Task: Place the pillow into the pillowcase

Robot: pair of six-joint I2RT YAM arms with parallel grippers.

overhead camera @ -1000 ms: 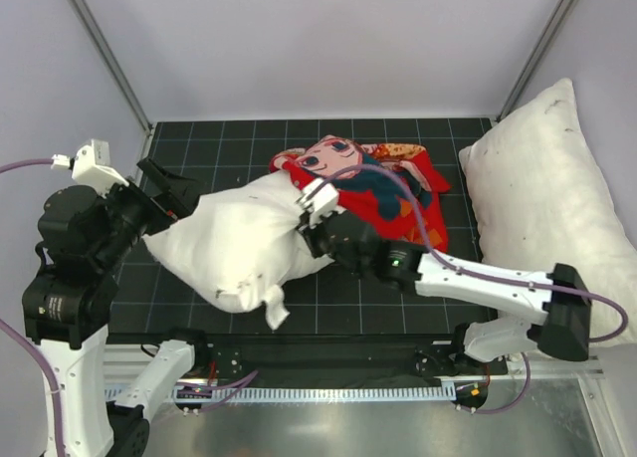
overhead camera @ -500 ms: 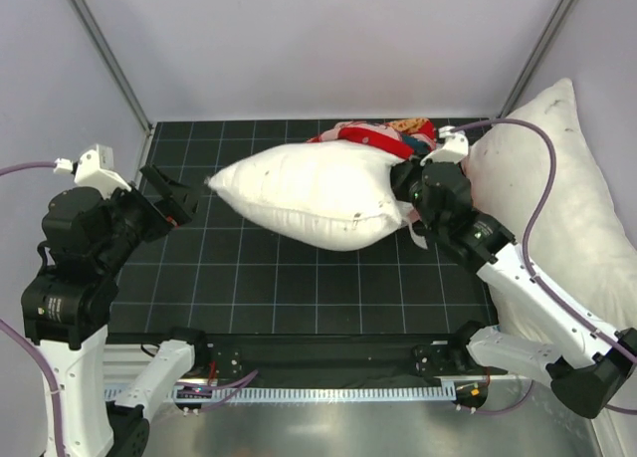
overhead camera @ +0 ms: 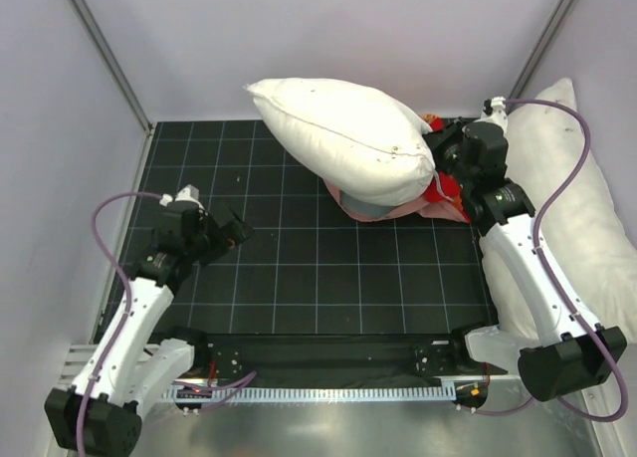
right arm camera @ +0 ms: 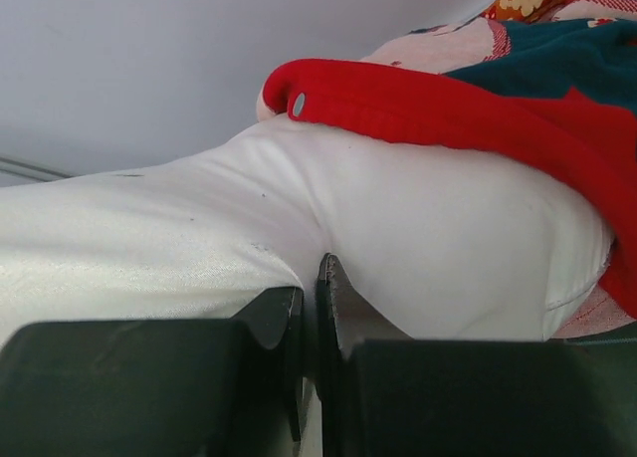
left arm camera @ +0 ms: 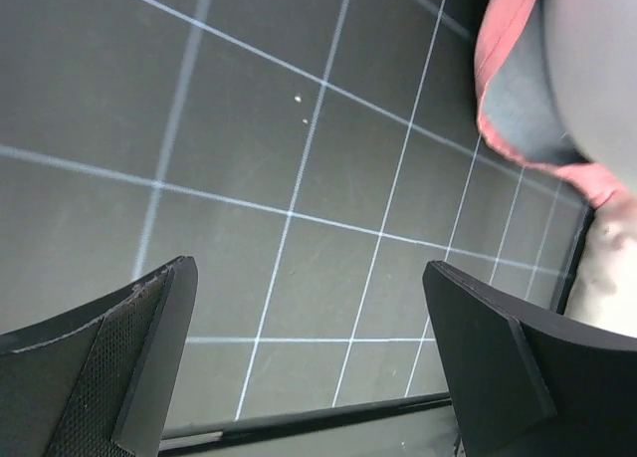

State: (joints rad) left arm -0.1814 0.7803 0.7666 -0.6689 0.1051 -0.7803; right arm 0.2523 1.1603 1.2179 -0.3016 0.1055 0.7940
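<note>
Black gridded mat (overhead camera: 299, 278) covers the work surface, closed in by plain white walls (overhead camera: 348, 39). The pillow (overhead camera: 348, 138) is held up at the far centre, apparently off the mat. Its long axis runs from a far-left tip to a right end. At that right end the right gripper (right arm camera: 311, 308) has its fingers pinched together on a fold of the white fabric. The pillowcase (overhead camera: 443, 193) is bunched at the same end, with the red face beside the right gripper and the faded pink reverse hanging below the pillow. In the right wrist view a red edge of the case lies over the top of the pillow; whether any of the pillow is inside the case cannot be told. The left gripper (overhead camera: 237, 234) hovers low over the left part of the mat, jaws spread wide and empty, well apart from pillow and case. It points toward the hanging pink edge. The right arm reaches far from its base at the near right, beside the larger pillow (overhead camera: 577, 208) leaning at the right edge. The case opening lies right and far of the free left gripper, so that arm probably has to cross the mat to take the loose edge.
</note>
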